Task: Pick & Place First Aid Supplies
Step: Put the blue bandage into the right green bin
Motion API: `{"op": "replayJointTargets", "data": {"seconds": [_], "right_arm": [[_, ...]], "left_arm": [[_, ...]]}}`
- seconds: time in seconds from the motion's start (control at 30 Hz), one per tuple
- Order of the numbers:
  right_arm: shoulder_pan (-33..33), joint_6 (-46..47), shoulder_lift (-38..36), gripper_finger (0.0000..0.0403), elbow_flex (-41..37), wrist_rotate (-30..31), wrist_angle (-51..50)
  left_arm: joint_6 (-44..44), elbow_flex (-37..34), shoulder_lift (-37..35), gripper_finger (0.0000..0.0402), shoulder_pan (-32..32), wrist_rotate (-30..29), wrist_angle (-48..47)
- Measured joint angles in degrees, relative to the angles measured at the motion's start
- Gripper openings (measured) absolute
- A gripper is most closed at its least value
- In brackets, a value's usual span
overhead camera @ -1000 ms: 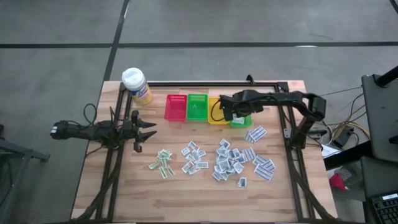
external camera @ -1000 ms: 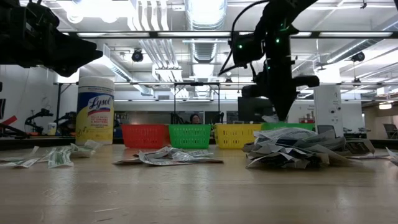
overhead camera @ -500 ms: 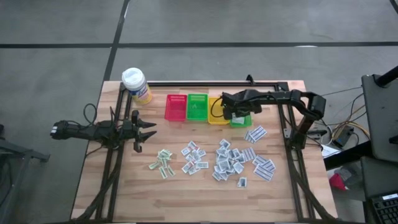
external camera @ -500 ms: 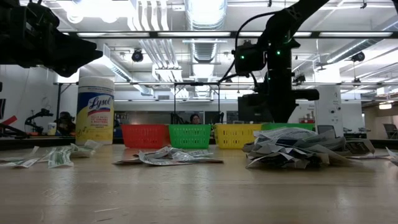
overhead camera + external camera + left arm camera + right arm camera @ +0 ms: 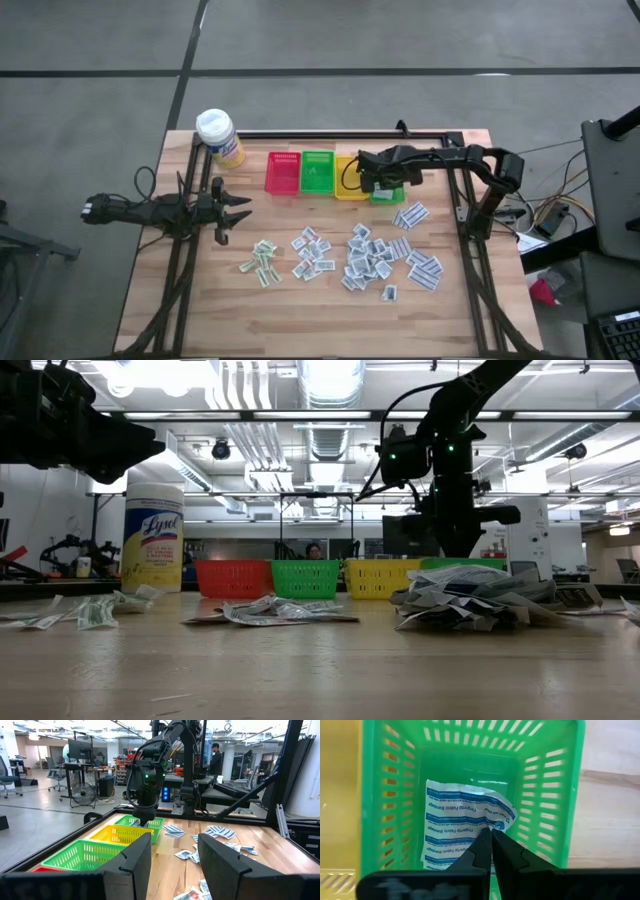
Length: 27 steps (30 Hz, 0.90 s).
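In the high view, the first aid packets [image 5: 375,258] lie scattered across the centre and right of the wooden table [image 5: 300,315]: small flat white rectangles with grey-blue print, and a few greenish ones [image 5: 262,259] left of centre. Along the upper part of the table stand a red basket [image 5: 282,173], a green basket [image 5: 318,172], a yellow basket [image 5: 346,183] and a second green basket [image 5: 390,194] at the right end of the row, with a yellow bottle [image 5: 220,137] at the upper left corner. The right gripper [image 5: 378,186] hangs over that rightmost green basket; the left gripper [image 5: 240,208] waits at the left edge, fingers spread and empty. In the low view, the packets form a crumpled white heap [image 5: 480,600] right of centre and thinner piles [image 5: 275,610] in the middle and at the left, in front of the basket row; the right arm [image 5: 450,480] comes down behind the heap. In the left wrist view, the left gripper's two dark fingers [image 5: 132,862] stand apart with nothing between them, and packets [image 5: 220,832] dot the wood beyond. In the right wrist view, the right gripper [image 5: 491,845] is clenched, its tips pressed together over one white packet [image 5: 460,827] printed "Fingertip Fabric Bandage" in blue, lying on the floor of the green basket [image 5: 555,785]; whether the tips pinch its edge cannot be told.
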Motion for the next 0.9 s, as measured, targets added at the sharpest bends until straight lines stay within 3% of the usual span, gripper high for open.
{"op": "replayJointTargets", "data": {"seconds": [0.4,0.9], "right_arm": [[0.00,0.46,0.00,0.0017,0.00,0.05,0.22],[-0.48,-3.80,-3.62,0.0120,3.06,-0.48,-2.00]], "left_arm": [[0.00,0.02,-0.02,0.0158,0.00,0.02,0.02],[-0.02,-0.01,0.00,0.0158,0.00,0.02,0.02]]}}
